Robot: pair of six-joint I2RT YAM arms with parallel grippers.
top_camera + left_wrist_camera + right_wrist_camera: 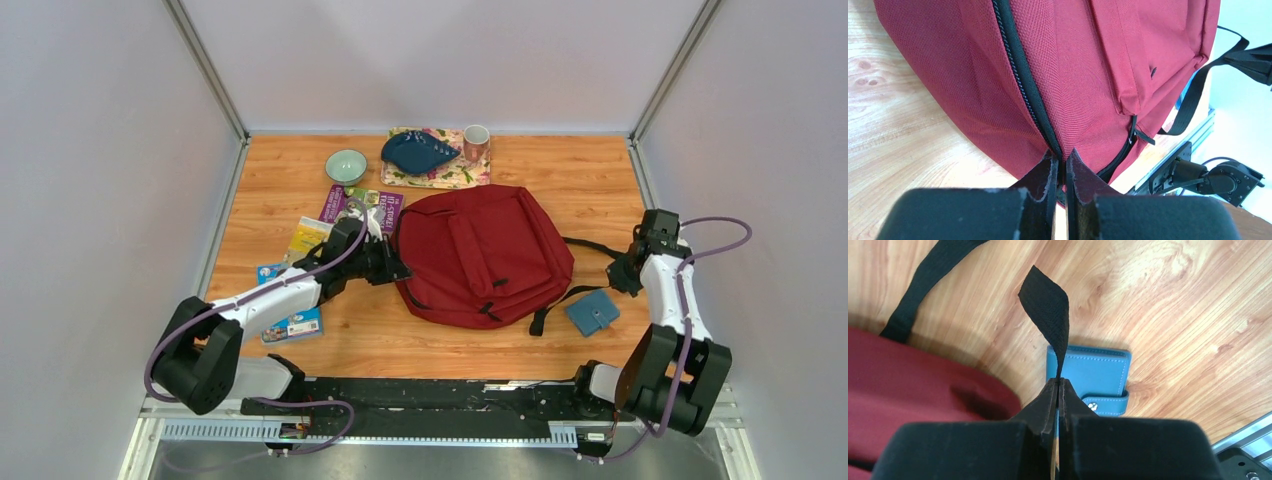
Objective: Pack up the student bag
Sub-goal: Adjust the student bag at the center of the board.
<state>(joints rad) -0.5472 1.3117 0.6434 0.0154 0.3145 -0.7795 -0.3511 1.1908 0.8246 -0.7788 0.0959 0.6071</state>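
Note:
The student bag [490, 250], dark red with black trim, lies flat in the middle of the wooden table. My left gripper [400, 270] is at its left edge. In the left wrist view that gripper [1060, 157] is shut on the black zipper line [1020, 75] of the bag [1088, 65]. My right gripper [620, 278] is to the right of the bag. In the right wrist view it [1058, 382] is shut on the end of a black strap [1048, 305], which stands up from the jaws. A small blue wallet [1098, 370] lies just beyond them.
The blue wallet [592, 312] lies at the bag's lower right. A floral tray [468, 177] with a dark blue pouch [418, 152] and a mug [476, 142] is at the back, with a green bowl [346, 166] beside it. A purple booklet [362, 205] and cards [309, 237] lie left of the bag.

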